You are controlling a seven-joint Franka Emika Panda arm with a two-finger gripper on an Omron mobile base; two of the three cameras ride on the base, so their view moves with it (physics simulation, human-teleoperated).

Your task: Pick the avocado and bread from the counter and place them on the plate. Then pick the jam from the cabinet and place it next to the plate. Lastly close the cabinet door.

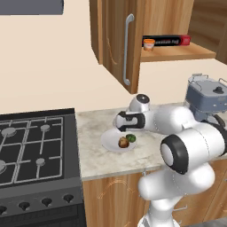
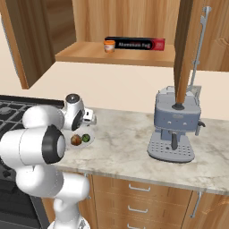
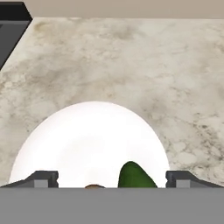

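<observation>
White plate [image 1: 111, 142] holds bread [image 1: 123, 142] and avocado [image 1: 131, 138]; fingers [image 3: 43, 178] spread empty above, so jam [image 2: 109, 46] in the open cabinet [image 2: 134, 18] likely comes next.

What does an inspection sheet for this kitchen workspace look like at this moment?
Surface: marbled counter, bare apart from the plate and the coffee machine.
Job's things: avocado and bread lie side by side on the white plate; jam sits on the shelf of the cabinet, doors open.
Clutter: black-and-red box beside the jam; grey coffee machine on the counter.
Grippers: gripper open, jaws wide over the plate, holding nothing.
Cables: nothing seen.
Surroundings: black gas stove to the left of the counter; wooden drawers below.
</observation>
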